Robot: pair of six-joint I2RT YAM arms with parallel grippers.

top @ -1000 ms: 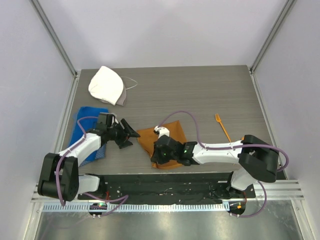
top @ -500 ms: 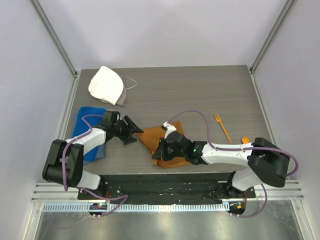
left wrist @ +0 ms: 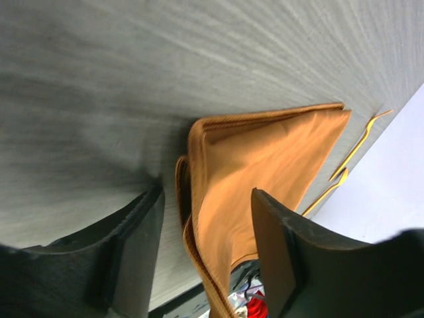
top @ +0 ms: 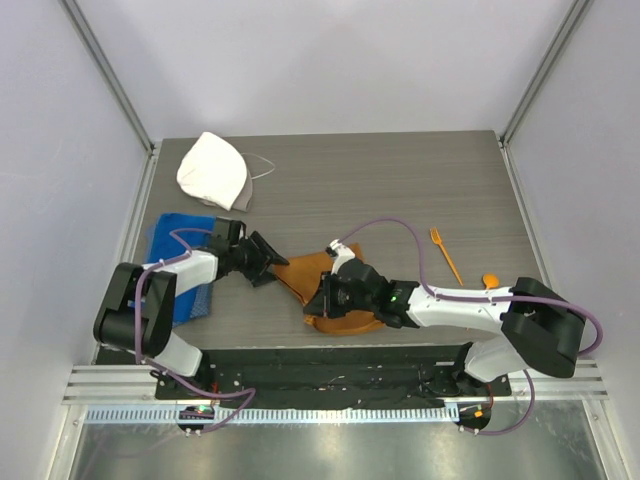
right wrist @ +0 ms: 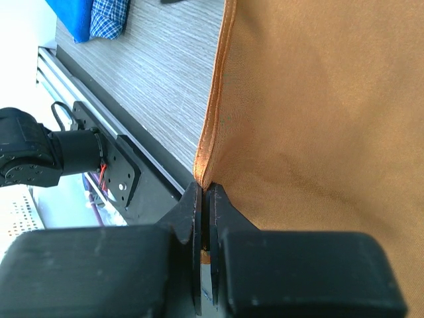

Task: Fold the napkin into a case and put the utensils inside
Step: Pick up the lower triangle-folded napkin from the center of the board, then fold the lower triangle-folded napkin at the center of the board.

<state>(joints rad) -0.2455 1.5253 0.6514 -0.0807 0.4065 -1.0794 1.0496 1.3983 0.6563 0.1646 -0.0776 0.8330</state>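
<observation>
The rust-orange napkin (top: 300,272) lies folded in layers near the table's front middle. My right gripper (top: 326,300) is shut on its near corner (right wrist: 202,182), and the cloth (right wrist: 318,119) rises from the pinch. My left gripper (top: 272,262) is open at the napkin's left tip. The layered hem (left wrist: 199,265) runs between its two fingers (left wrist: 136,245), and I cannot tell whether either finger touches it. The orange fork (top: 446,256) lies to the right, with the spoon's bowl (top: 490,280) beside the right arm. Both utensils show as thin orange lines (left wrist: 358,146) past the cloth.
A blue towel (top: 168,262) lies under the left arm at the table's left edge. A white cloth cap (top: 213,172) sits at the back left. The black mounting rail (top: 330,365) runs along the near edge, close to the napkin.
My left gripper has slid right to the napkin's left tip, and its jaws have narrowed a little. The right gripper has risen a little with the cloth.
</observation>
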